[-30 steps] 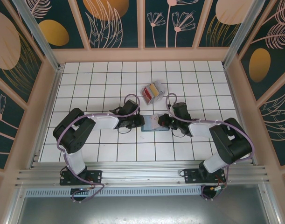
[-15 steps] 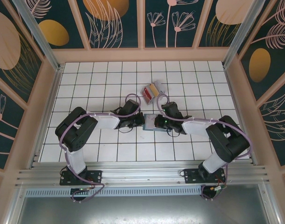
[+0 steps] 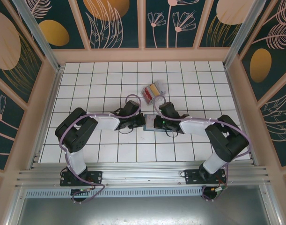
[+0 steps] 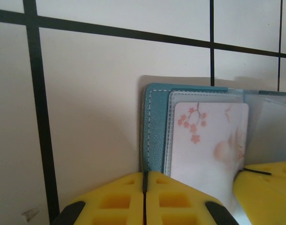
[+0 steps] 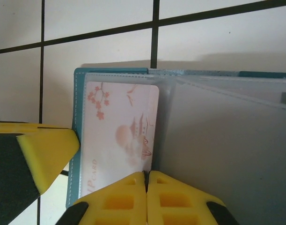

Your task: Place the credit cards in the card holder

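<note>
The teal card holder (image 3: 151, 125) lies open between my two grippers, mid-table. A pale credit card (image 5: 119, 136) with pink blossoms sits under a clear pocket page on the holder's left half (image 4: 156, 126). My left gripper (image 4: 144, 174) is shut on the outer edge of the teal cover. At the pale card's (image 4: 210, 145) inner edge, beside the raised clear pages (image 5: 227, 140), rests my right gripper (image 5: 146, 174), shut and holding nothing. Red and yellow credit cards (image 3: 151, 91) stand in a small clear box further back.
The clear plastic box (image 3: 157, 96) sits one tile behind the holder. Both grippers (image 3: 142, 121) (image 3: 155, 123) nearly meet over the holder. A yellow finger of the other arm shows in each wrist view (image 5: 40, 150) (image 4: 269, 176). White tiled floor (image 3: 110, 79) surrounds them, walled on three sides.
My right gripper has slid left across the holder toward the left gripper, covering more of it. The left jaws have closed on the cover's edge. The box has not moved.
</note>
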### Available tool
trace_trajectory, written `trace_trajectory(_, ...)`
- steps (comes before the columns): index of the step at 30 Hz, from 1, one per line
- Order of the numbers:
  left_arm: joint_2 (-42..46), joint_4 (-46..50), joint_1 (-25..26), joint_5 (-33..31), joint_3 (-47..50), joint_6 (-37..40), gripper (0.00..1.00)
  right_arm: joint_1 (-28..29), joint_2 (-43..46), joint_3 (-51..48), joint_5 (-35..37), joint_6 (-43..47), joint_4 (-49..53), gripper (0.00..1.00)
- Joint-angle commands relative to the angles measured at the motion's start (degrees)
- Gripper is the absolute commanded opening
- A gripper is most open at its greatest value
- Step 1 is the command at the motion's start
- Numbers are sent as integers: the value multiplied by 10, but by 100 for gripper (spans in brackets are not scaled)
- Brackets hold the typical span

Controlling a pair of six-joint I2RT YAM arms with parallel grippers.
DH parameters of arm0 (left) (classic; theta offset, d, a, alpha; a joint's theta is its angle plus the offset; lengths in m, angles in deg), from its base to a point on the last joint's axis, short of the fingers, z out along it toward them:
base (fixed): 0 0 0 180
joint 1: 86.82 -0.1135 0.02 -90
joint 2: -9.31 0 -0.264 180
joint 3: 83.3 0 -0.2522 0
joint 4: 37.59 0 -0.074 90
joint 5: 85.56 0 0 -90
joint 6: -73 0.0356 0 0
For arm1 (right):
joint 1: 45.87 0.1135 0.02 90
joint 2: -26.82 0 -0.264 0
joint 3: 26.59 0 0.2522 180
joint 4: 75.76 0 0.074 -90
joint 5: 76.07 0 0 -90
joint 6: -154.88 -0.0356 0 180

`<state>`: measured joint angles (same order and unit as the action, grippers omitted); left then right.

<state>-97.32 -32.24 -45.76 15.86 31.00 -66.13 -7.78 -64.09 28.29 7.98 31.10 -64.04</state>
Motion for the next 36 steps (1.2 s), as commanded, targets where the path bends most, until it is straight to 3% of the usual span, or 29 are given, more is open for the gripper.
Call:
trace_trajectory(1, -15, 92, 10, -37, 24, 3, 10, -2, 44, 22, 4, 24, 53, 15)
trace_trajectory(9, 52, 150, 10, -47, -20, 11, 19, -52, 95, 17, -12, 44, 112, 24)
trace_trajectory(12, 67, 182, 10, -61, -55, 25, 31, -64, 116, 7, -29, 40, 128, 25)
trace_trajectory(14, 65, 201, 10, -68, -81, 37, 34, -64, 132, -3, -45, 38, 135, 25)
trace_trajectory(20, 6, 226, 10, -85, -165, 86, 34, -64, 171, -42, -119, 34, 158, 23)
trace_trajectory(26, -86, 254, 10, -98, -241, 134, 32, -61, 197, -100, -138, 11, 141, 23)
trace_trajectory(31, -112, 247, 10, -88, -230, 142, 32, -64, 157, -124, -127, -22, 93, 23)
trace_trajectory(36, -78, 213, 10, -57, -163, 115, 30, -98, 123, -127, -107, -27, 50, 23)
